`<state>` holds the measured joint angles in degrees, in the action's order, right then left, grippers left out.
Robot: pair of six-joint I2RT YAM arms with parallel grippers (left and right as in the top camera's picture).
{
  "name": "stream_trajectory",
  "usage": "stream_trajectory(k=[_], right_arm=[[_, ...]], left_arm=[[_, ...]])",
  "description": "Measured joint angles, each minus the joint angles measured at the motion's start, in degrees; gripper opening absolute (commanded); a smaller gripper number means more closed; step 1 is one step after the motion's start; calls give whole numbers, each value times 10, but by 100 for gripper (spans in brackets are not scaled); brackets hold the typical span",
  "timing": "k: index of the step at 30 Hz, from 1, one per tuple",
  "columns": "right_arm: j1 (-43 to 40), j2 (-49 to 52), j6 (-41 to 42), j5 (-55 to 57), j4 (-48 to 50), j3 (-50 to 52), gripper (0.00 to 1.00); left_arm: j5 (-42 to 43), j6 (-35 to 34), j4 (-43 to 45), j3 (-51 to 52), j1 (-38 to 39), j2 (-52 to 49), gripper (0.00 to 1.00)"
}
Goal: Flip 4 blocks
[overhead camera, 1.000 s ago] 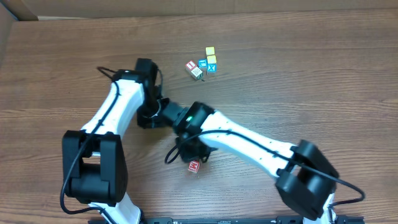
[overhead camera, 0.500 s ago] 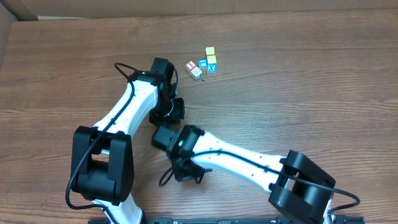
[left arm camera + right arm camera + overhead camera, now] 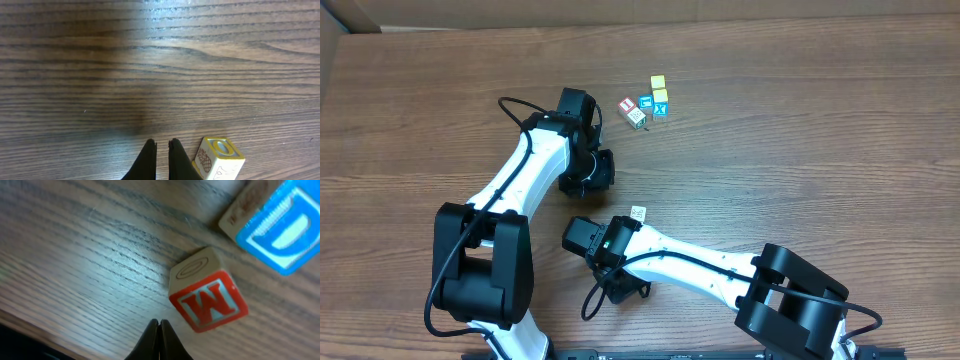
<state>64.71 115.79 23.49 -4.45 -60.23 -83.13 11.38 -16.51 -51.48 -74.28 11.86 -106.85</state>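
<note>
Both tools pinched shut, holding nothing: left gripper (image 3: 161,146), right gripper (image 3: 159,327). Red M block (image 3: 209,302) lies just ahead of your right tips, with blue D block (image 3: 275,227) near behind it. Cream block (image 3: 638,213) lies in open, near right gripper.

Risks:
- Shut tips shove red block along table (image 3: 800,170) instead of tipping it, so it skids into blue one.
- Left tips sit just beside yellow block (image 3: 218,159), likely no target. Stray nudge turns it.
- Grippers near each other: watch for clash.

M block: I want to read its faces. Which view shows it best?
Right wrist: the M block is large and close, with its red M face and an oval-marked side both plain. The overhead and left wrist views show none of it.
</note>
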Motion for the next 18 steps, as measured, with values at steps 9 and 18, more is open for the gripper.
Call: stream_trajectory(k=[9, 18], right_arm=[[3, 0, -69, 19, -9, 0, 4], [3, 0, -91, 40, -7, 0, 4]], left_arm=[[0, 0, 8, 0, 0, 0, 4], [0, 0, 8, 0, 0, 0, 4]])
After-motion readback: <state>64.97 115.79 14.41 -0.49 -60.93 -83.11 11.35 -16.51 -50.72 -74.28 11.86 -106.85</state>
